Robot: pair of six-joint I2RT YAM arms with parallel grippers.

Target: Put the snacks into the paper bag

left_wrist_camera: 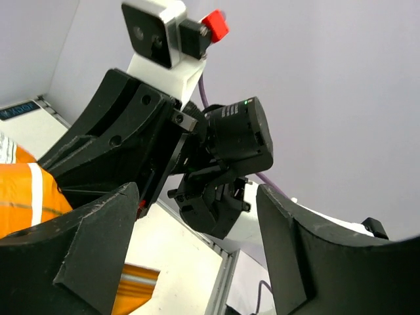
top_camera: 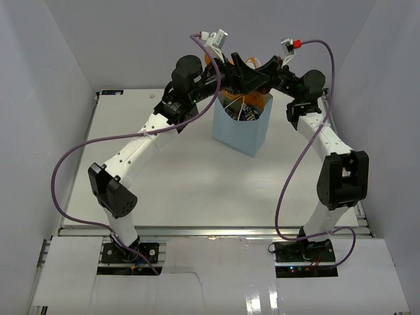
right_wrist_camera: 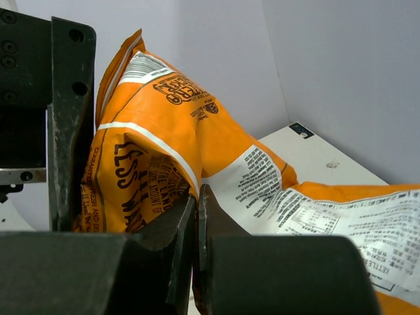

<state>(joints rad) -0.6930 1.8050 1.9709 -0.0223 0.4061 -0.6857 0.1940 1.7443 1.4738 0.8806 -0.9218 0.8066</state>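
Observation:
The light-blue paper bag (top_camera: 240,131) stands upright at the back middle of the table, with several snacks (top_camera: 239,106) showing in its open top. Both grippers meet just above its mouth. My right gripper (right_wrist_camera: 197,197) is shut, pinching a fold of the large orange bag (right_wrist_camera: 164,125), which rises in front of it and trails off to the right. My left gripper (left_wrist_camera: 197,216) is open, with table, the right arm and a strip of the orange bag showing between its fingers (left_wrist_camera: 98,249). A part of the orange bag (left_wrist_camera: 26,190) lies to the left of them. In the top view the left gripper (top_camera: 226,71) and right gripper (top_camera: 254,73) nearly touch.
The right arm's wrist and camera mount (left_wrist_camera: 157,105) fill the space directly in front of the left gripper. White walls close in the table (top_camera: 184,177) on three sides. Purple cables (top_camera: 65,164) loop out from both arms.

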